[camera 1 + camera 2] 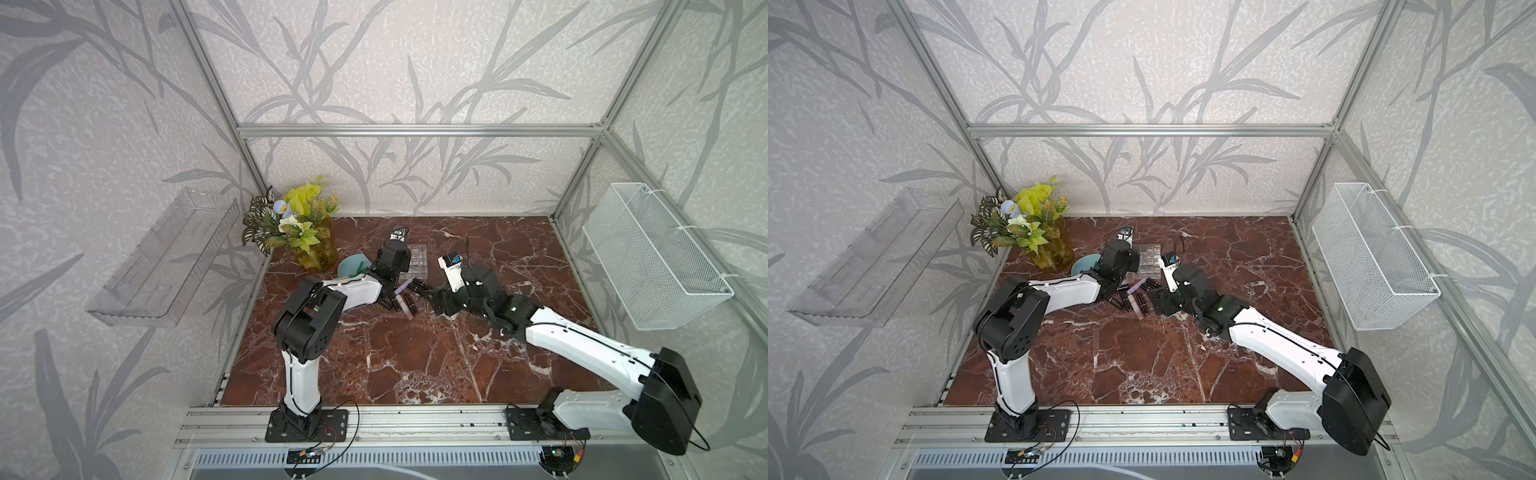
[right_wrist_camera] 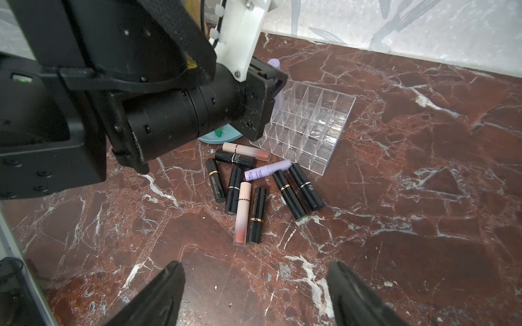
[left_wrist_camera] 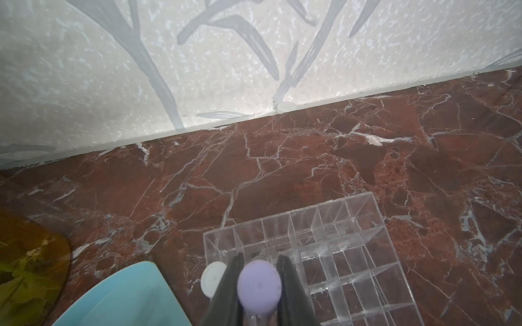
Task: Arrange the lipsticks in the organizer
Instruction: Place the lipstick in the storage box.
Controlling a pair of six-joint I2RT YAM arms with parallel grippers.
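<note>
Left end effector (image 3: 260, 262) clamped an upright lilac lipstick (image 3: 259, 285) at a corner of the organizer (image 3: 353, 225), compartment unclear, nine lipsticks (image 2: 255, 214) lay loose on the tabletop (image 2: 395, 225) beside the organizer, right end effector (image 2: 254, 266) gaped wide near them, teal bowl (image 2: 227, 137) held a green toy (image 2: 219, 132)

White arm links (image 1: 582, 336), bulky black joints (image 1: 309, 328)

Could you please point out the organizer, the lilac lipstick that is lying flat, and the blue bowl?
organizer (image 2: 310, 124): right wrist view, on its clear dividers.
lilac lipstick (image 2: 267, 170), lying flat: right wrist view, middle of the tube.
blue bowl (image 3: 127, 296): left wrist view, bare inner surface.
</note>
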